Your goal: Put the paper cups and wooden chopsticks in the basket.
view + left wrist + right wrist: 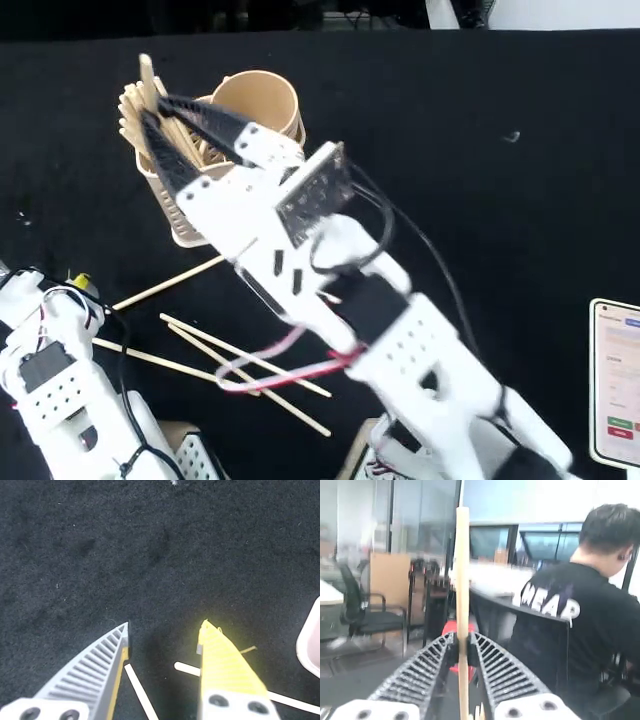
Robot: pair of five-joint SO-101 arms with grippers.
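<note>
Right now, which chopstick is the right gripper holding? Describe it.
Find the white basket at the black table's far left, with the right gripper over it. The chopstick is pinched in it, unlike the loose chopsticks lying flat on the table.

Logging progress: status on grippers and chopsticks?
Right gripper shut on chopstick over basket. Left gripper open over loose chopsticks. Paper cup already in basket.

— What do we have in the pale slotted basket?
— A tan paper cup with its mouth showing, and bundled wooden chopsticks standing beside it.
— And the held chopstick?
— Upright, pinched by the right gripper.
— We count four loose chopsticks flat on the table, some crossing, near the basket.
</note>
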